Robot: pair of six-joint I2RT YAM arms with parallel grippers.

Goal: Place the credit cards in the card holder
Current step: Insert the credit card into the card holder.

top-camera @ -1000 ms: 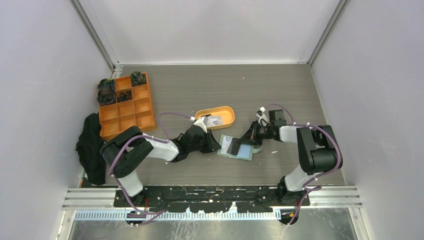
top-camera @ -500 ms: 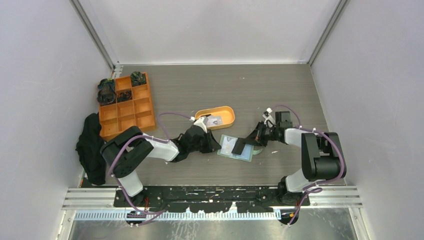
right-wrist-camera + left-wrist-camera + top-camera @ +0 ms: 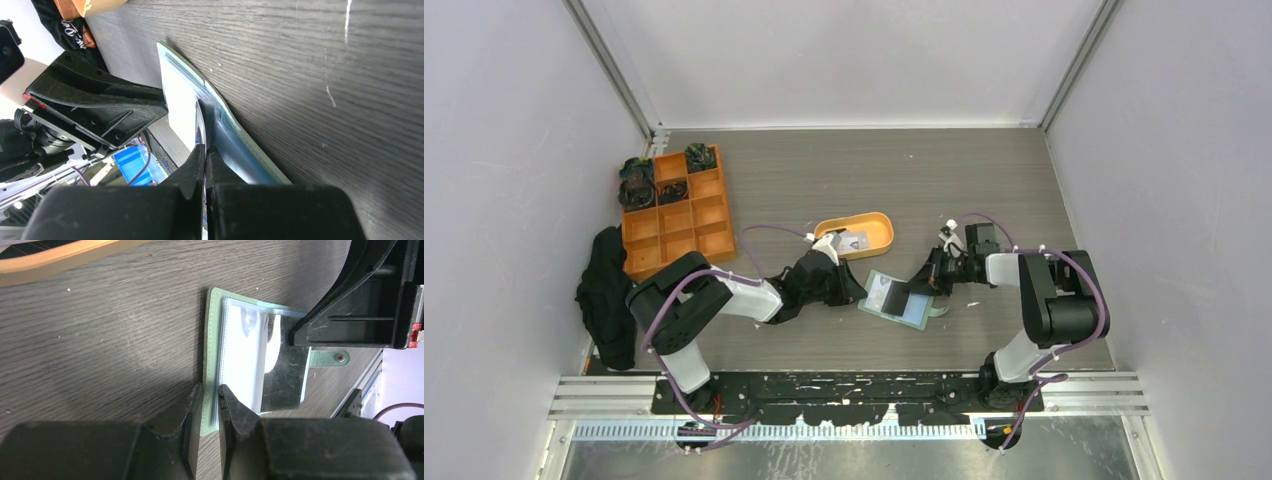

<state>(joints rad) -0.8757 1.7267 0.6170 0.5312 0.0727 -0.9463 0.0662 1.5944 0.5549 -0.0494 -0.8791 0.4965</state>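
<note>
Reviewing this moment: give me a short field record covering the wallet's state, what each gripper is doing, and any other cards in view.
Card holder: sage-green soft wallet, lying open on the table, clear sleeves facing up
Left gripper: resting part-open at the wallet's cover edge
Right gripper: shut on a dark glossy card
Card position: over the sleeves; cannot tell whether it is inside one
Other cards: a pale card in the orange oval tray
Also present: orange grid organiser, far left

Top camera overhead, looking down; wrist cameras close, low, opposed, sharing card holder (image 3: 210,365).
</note>
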